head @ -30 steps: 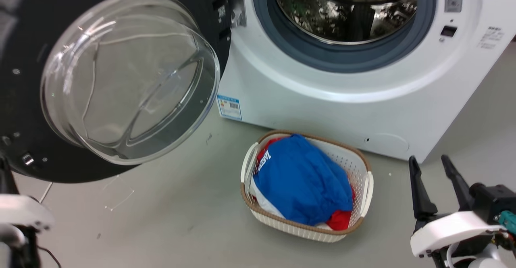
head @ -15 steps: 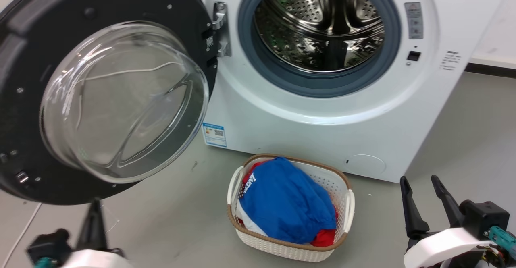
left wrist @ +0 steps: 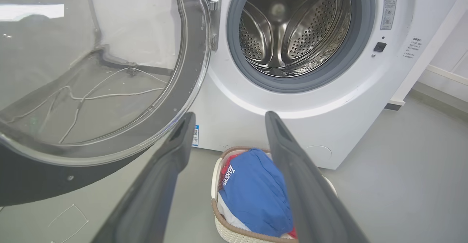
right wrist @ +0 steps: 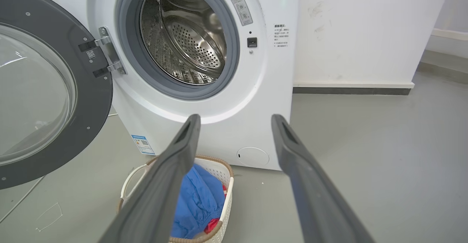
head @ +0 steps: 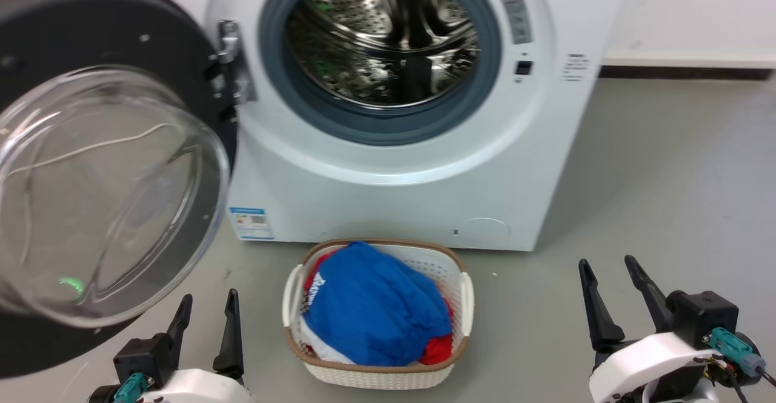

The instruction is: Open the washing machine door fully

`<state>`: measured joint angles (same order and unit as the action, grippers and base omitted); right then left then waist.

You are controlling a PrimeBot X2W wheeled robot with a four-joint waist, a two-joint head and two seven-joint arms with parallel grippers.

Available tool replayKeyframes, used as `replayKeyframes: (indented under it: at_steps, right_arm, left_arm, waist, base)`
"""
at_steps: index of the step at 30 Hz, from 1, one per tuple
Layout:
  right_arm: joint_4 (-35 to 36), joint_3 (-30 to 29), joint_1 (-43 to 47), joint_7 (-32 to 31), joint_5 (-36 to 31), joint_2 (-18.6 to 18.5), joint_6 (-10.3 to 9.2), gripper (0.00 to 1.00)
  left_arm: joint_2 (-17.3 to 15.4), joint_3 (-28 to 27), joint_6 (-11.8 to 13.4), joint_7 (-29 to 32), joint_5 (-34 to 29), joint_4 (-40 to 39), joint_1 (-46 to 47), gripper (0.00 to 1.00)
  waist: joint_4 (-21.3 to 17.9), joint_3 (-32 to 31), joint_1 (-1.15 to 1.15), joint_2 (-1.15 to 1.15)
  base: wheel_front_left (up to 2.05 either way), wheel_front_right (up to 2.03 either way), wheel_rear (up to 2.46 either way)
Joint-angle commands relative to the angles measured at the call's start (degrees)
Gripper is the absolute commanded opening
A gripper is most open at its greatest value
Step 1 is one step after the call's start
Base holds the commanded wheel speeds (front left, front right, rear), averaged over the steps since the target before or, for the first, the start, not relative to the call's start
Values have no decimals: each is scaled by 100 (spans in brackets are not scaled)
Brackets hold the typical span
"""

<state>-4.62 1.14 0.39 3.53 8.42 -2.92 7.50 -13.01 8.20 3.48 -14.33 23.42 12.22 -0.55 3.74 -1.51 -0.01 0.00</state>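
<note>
The washing machine (head: 394, 197) stands straight ahead, its steel drum (head: 388, 39) exposed inside the grey rubber ring. Its door (head: 103, 197), a black disc with a bulging clear glass bowl, hangs swung wide to the left on its hinge (head: 230, 63). My left gripper (head: 209, 297) sits open at the lower left, just below the door's lower edge and apart from it. Open as well, my right gripper (head: 606, 262) hovers over the floor at the lower right. The door (left wrist: 91, 71) shows left of the open left gripper (left wrist: 230, 114). The door (right wrist: 36, 97) also shows left of the right gripper (right wrist: 236, 116).
A white woven basket (head: 376, 382) holding blue cloth (head: 376, 312) and red cloth stands on the grey floor in front of the machine, between my grippers. A white wall with a dark skirting (head: 685, 71) runs to the right. Open floor (head: 667, 179) lies right of the machine.
The head camera has swung, shifting the whole scene left. My left gripper has moved sideways at the lower left, fingers apart. The right gripper has shifted a little.
</note>
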Motion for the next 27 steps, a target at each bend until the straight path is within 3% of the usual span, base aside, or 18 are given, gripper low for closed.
replayKeyframes:
  at_steps: [1, 11, 27]
  right_arm:
    - [-21, 7, -42, 28, -30, 7, -2, 100]
    - [-43, 91, 47, 84, -75, 8, -2, 100]
    - [-65, 141, -47, 138, -170, 8, -2, 100]
  left_arm:
    - [3, -6, 21, -33, -43, 25, 73, 100]
    - [61, -69, 81, -89, -254, 136, 132, 100]
    - [193, -266, -82, -92, -414, 77, 114, 100]
  waist:
    - [-228, 20, 1, 0]
    - [-701, 88, 1, 0]
    - [-758, 118, 1, 0]
  base:
    - [0, 0, 0]
    - [0, 0, 0]
    - [0, 0, 0]
